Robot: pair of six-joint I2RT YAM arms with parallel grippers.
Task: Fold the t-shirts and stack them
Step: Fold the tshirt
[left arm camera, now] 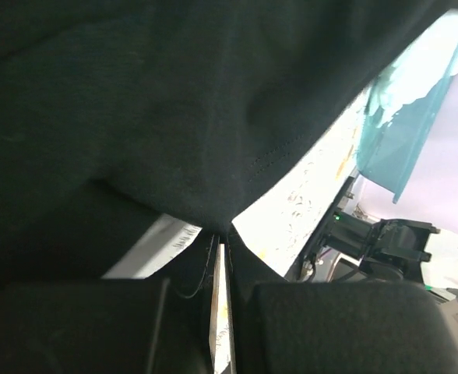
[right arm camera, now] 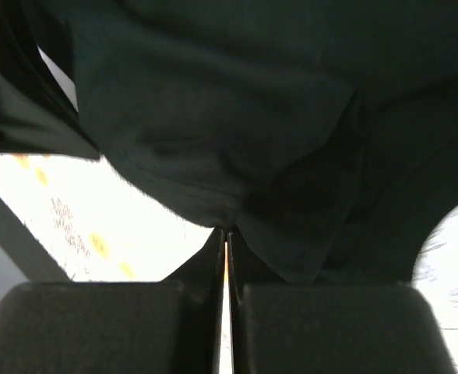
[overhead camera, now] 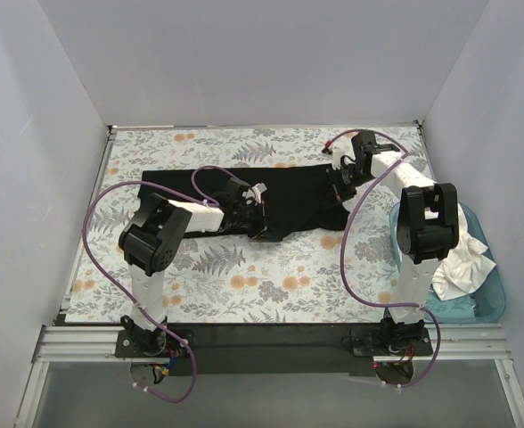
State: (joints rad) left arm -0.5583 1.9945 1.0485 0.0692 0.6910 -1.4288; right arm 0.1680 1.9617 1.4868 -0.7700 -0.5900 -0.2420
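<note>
**Q:** Jaws on the left arm, how did they stand?

**A:** The left jaws were clenched. In the left wrist view the two fingers met with only a slit between them, and a fold of the black t-shirt was pinched at their tips. From above, they sat at the shirt's near hem, about midway along it.

**Q:** And the right arm?

**A:** Much the same. The right jaws were pressed together on black cloth, with the fingers nearly touching in the right wrist view. Overhead, they held the shirt at its right end.

**Q:** Where did the shirt lie?

**A:** It was stretched left to right across the far half of the floral sheet, which covered the desk. Its left part lay flat, and the cloth was bunched near both grips.

**Q:** Were there other shirts?

**A:** The white t-shirts were crumpled in a heap in the teal tub, at the right edge beside the right arm. They were well apart from the black one.
</note>
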